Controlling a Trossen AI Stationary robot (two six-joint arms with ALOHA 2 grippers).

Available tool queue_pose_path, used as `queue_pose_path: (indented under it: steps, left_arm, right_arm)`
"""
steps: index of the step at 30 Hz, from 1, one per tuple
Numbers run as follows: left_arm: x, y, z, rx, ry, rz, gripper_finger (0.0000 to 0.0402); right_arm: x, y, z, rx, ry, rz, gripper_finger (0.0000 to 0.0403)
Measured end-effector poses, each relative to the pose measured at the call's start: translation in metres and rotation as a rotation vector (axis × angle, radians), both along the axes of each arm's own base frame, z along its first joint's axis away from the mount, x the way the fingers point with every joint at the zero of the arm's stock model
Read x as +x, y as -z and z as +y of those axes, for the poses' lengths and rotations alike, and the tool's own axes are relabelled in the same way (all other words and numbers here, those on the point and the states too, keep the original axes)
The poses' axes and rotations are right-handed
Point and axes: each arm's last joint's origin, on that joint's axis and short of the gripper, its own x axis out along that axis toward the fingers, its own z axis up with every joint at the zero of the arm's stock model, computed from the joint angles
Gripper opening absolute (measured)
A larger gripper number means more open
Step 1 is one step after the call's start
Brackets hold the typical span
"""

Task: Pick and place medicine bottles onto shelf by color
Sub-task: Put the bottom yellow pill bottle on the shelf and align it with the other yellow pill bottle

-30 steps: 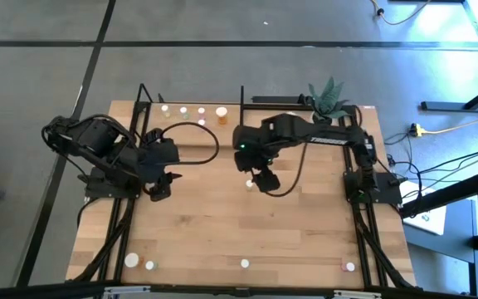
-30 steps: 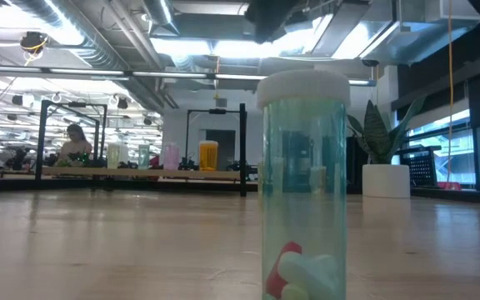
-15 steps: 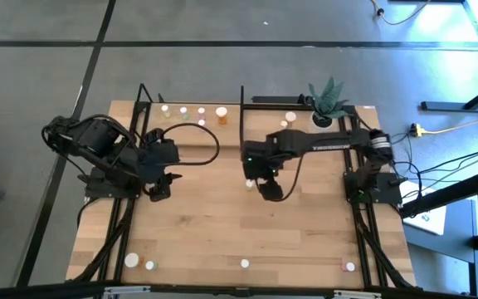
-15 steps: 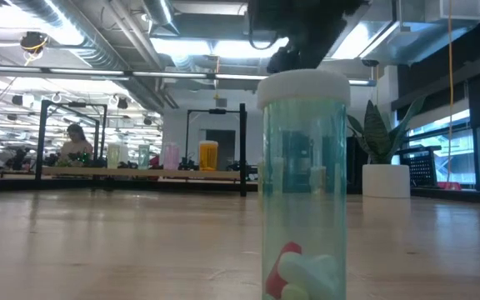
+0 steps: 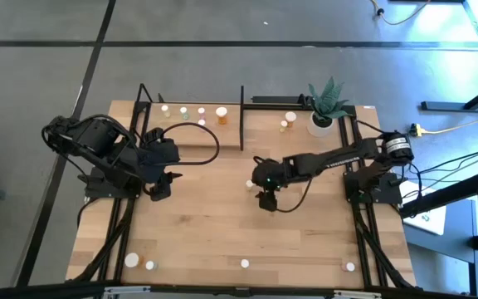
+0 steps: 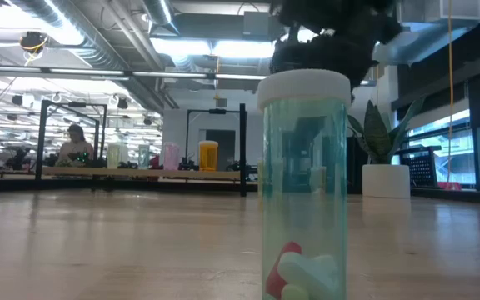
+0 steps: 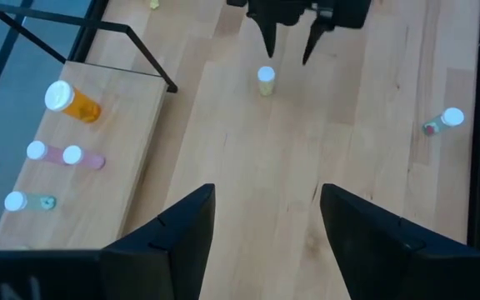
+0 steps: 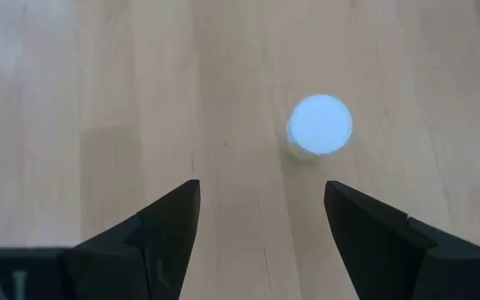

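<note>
The table (image 5: 222, 224) was mostly bare wood, with the shelf (image 5: 191, 116) at the far edge already carrying a few medicine bottles (image 7: 72, 102), presumably sorted by color. The left gripper (image 5: 161, 184) waited near the shelf, fingers apart and empty, probably staying out of the way. The right gripper (image 5: 265, 199) hung low mid-table, fingers spread and holding nothing, just beside a lone white-capped bottle (image 8: 318, 127) standing upright. I'd guess it was lining up a grab, since the bottle sat off-center between its fingers.
</note>
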Motion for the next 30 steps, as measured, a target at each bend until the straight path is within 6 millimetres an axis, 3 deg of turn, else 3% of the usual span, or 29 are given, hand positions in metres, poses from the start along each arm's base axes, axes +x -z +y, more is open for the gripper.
queue_pose_path:
  steps: [8, 20, 30]
  left_arm:
    - [0.0, 0.0, 0.001, -0.004, -0.009, -0.001, 0.0211]
    - [0.004, 0.0, 0.014, -0.005, -0.078, -0.001, 0.0211]
    - [0.006, 0.0, 0.02, -0.005, -0.11, -0.001, 0.0211]
  right_arm:
    - [-0.013, 0.029, 0.013, -0.117, 0.2, -0.139, 0.0259]
    - [-0.039, 0.065, 0.013, -0.058, 0.302, -0.278, 0.0259]
    - [-0.042, 0.069, 0.012, -0.082, 0.261, -0.39, 0.0259]
